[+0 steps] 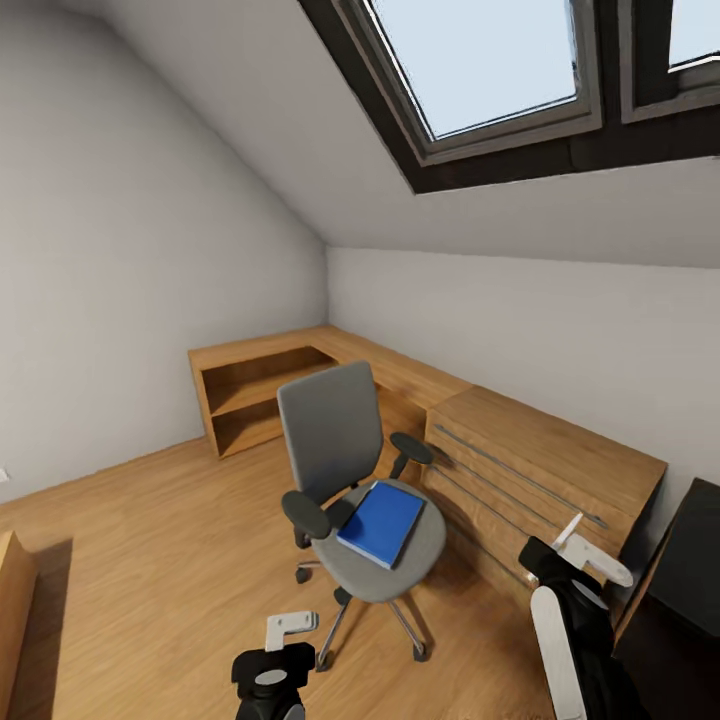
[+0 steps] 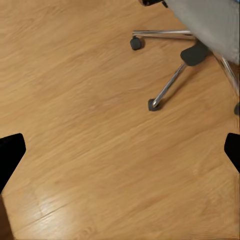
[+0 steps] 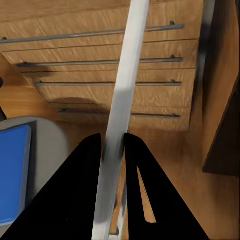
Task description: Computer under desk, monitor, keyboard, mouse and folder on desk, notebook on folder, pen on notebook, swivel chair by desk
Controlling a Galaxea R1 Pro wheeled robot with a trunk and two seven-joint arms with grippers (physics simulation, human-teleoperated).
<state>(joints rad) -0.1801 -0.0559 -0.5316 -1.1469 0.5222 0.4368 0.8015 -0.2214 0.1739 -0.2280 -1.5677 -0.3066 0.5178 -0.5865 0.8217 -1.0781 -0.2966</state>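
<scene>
The jaws of the right gripper (image 3: 114,165) are clamped on the pen (image 3: 121,107), a thin, flat-sided white-silver stick that passes between the two black fingers (image 3: 80,185) and projects well past their tips. The jaws of the left gripper (image 2: 120,150) stand wide apart with nothing between them, over bare light wood floor (image 2: 85,110) with a fine plank grain. No brand, label or legible writing can be read on any surface. The swivel chair (image 1: 335,440) stands on the floor in front of the low light-wood cabinets, well apart from the desk (image 1: 690,560), of which a glossy black portion shows at the right edge of the head view. The chair has a grey upholstered seat and tall back, black padded armrests, and a chrome star base on dark casters (image 2: 152,104). The folder (image 1: 381,522), a flat bright blue rectangle, lies on the chair seat, slightly askew, with one corner at the seat's front edge. Beside the chair, toward the desk, stands a wooden drawer unit (image 1: 540,470) with smooth veneer fronts and slim horizontal grey metal bar handles (image 3: 100,61). An open wooden shelf unit (image 1: 255,395) occupies the far corner beneath the sloped grey-white ceiling, and a dark-framed skylight (image 1: 490,60) is set in the slope.
</scene>
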